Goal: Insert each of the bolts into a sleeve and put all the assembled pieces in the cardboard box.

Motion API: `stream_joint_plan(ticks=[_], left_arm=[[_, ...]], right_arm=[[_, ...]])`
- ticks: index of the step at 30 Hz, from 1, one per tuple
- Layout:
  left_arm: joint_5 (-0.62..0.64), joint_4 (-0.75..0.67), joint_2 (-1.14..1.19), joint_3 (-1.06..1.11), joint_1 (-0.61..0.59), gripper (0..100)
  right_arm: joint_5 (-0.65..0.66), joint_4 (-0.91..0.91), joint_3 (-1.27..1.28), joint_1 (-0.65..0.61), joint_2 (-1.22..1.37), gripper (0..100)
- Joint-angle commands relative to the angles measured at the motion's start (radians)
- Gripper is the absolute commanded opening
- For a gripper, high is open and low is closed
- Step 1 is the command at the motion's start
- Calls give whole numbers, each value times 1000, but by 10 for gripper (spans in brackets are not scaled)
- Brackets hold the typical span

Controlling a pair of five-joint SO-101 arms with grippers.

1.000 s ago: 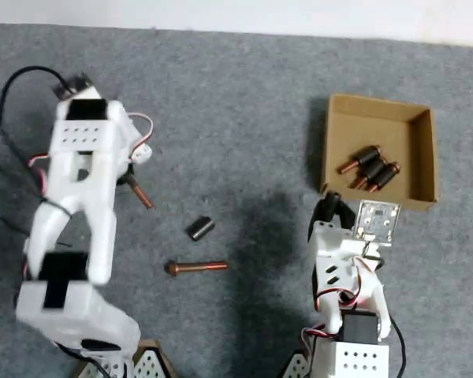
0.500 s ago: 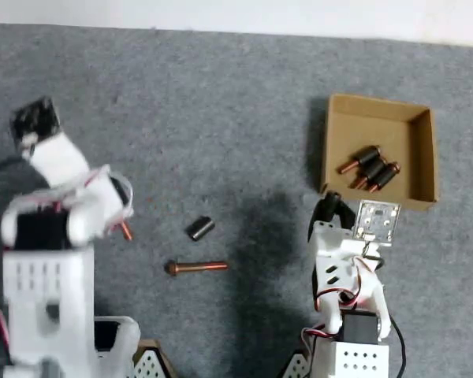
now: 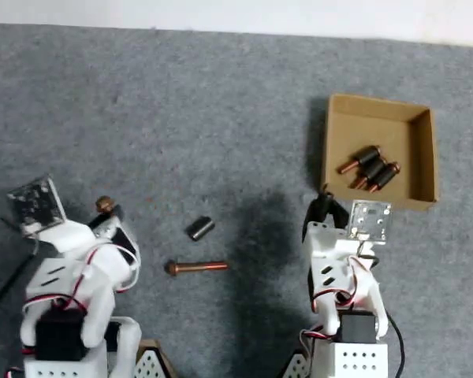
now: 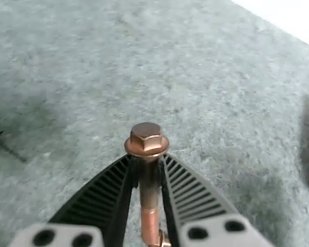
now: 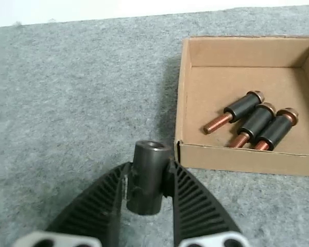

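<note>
Between the fingers of the left gripper (image 4: 147, 162), clamped head-out: a copper bolt (image 4: 147, 140), just pulled back toward the arm's base. Gripped by the right gripper (image 5: 149, 167), just short of the cardboard box (image 5: 237, 157): a black sleeve (image 5: 147, 180). Mating apparently next.

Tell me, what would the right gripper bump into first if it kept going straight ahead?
Probably the near wall of the cardboard box, by its corner. The right gripper, holding a sleeve, points about there; depth is unclear.

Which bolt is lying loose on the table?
The bare bolt near the loose sleeve; a second bolt is pinched in the left fingers, three others sit sleeved in the box.
</note>
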Motion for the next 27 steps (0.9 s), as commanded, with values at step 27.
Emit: stream_joint_plan(ticks=[27], left_arm=[[2,-1074,-243,456,398,5]], right_arm=[[15,-31,-113,-369,-15,5]])
